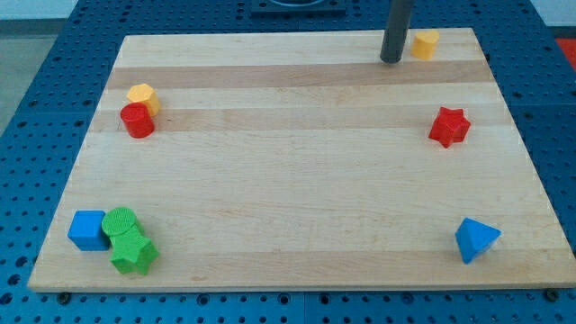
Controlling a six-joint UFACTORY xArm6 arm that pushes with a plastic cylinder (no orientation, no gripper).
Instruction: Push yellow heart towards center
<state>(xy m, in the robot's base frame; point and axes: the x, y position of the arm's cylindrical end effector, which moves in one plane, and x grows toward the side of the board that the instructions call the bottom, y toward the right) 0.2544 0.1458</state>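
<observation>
A yellow block (425, 43), which looks like the heart, lies near the top right corner of the wooden board (288, 180). My tip (391, 60) rests on the board just left of this block and slightly below it, close to it; I cannot tell if they touch. A second yellow block (142, 95) lies at the view's left, and its shape is hard to make out.
A red cylinder (137, 120) touches the left yellow block from below. A red star (449, 126) is at the right. A blue triangle (475, 238) is at the bottom right. A blue cube (88, 229), green cylinder (120, 221) and green star (133, 253) cluster at the bottom left.
</observation>
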